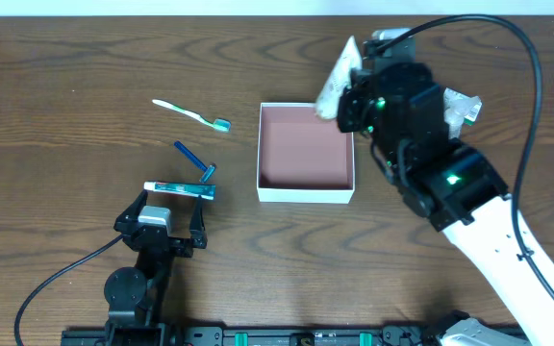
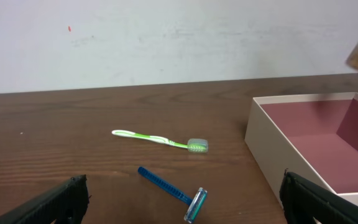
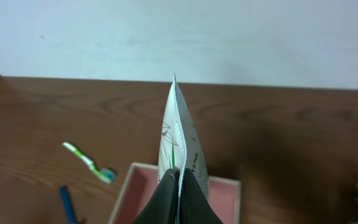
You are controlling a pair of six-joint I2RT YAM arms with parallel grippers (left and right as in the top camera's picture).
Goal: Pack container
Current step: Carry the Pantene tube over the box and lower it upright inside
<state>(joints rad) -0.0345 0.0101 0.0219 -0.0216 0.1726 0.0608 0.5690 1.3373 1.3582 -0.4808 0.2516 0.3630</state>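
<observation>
Got the box (image 1: 306, 195) mid-table, open top up, reddish floor bare wherever visible; can't see its far right corner under the arm. Got the right gripper (image 3: 178, 190) clenched on the lower seam of a white packet (image 3: 180, 140), held edge-on and upright above or just beyond that far right corner. Reads as staging for a drop: gripped low to leave the packet body free, moving by the rim rather than mid-floor, so probably not at the release spot. Would shift toward the box centre and lower before letting go. Would risk catching the wall and tipping outside if let go here.

Got the left gripper (image 1: 159, 219) raised near the front of the table (image 1: 56, 67), fingers (image 2: 48, 202) spread wide, grasping nothing. Sits just in front of a toothpaste tube (image 1: 179, 188), with a blue razor (image 2: 171, 191) and green toothbrush (image 2: 160, 140) further out, all left of the box and apart from it. Looks parked there to avoid crowding the box. Can't identify the small pale thing (image 1: 465, 106) right of the right arm.
</observation>
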